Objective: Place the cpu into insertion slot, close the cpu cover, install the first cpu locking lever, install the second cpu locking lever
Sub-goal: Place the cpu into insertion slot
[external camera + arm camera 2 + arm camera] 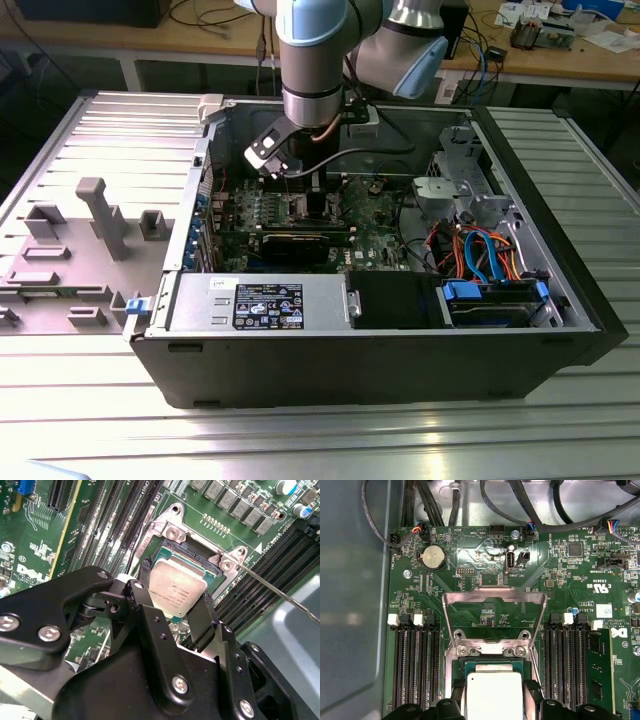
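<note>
- Memory slots [107, 525] run close along the socket, so you have little room to work in.
- Your gripper [175, 594] reaches deep into the computer case [330, 350] and is clamped on the cpu [180, 580], with its fingers [206, 612] against two opposite edges.
- The cpu lies flat, metal top up, over the insertion slot [197, 552]. You can't tell whether it is seated or just above. It is near square, so it has no real long axis. In the first wrist view its edges run parallel to the slot's rim.
- My main worry is tilt or twist at release: a corner could ride up on the rim and bend the contacts beneath.
- The cpu cover [492, 596] stands raised on its hinge beyond the chip. If it drops early, it lands on your fingers.
- The thin locking lever [272, 587] passes just beside the slot and could snag a finger.
</note>
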Robot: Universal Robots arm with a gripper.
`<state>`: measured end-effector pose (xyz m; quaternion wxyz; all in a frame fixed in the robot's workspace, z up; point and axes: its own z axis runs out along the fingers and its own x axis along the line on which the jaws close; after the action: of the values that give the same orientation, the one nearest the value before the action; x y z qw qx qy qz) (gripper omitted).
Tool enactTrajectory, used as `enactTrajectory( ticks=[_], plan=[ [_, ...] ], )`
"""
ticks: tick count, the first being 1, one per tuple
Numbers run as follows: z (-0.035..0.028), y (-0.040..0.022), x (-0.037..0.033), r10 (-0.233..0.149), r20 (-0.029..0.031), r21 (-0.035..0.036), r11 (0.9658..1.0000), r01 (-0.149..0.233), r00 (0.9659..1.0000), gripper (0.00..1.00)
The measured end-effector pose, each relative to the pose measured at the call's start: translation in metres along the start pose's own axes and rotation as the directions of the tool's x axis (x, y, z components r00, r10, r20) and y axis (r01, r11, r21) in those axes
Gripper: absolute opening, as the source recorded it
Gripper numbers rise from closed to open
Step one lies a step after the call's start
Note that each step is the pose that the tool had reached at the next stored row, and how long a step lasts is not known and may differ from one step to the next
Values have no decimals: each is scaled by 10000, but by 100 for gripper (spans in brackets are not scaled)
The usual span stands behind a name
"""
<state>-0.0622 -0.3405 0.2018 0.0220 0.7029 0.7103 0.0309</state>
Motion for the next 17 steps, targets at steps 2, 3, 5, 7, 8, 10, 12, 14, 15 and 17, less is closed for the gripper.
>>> enactTrajectory(
  ticks=[2,3,5,7,8,10,12,14,15,17],
  plan=[
    [37,-8,-1,2,7,4,10000,-2,10000,55],
    [42,-8,-1,3,7,4,10000,-3,10000,55],
    [47,-10,0,9,4,1,10000,-9,10000,55],
    [48,-9,0,8,0,0,10000,-8,10000,55],
    [48,-9,0,8,0,0,10000,-8,10000,55],
    [48,-10,0,8,0,0,10000,-8,10000,55],
    [49,-10,0,8,0,-1,10000,-8,10000,55],
    [49,-10,0,8,0,-1,10000,-8,10000,55],
    [48,-10,0,8,0,0,10000,-8,10000,55],
    [50,-10,1,9,-8,-3,10000,-9,10000,55]
  ],
)
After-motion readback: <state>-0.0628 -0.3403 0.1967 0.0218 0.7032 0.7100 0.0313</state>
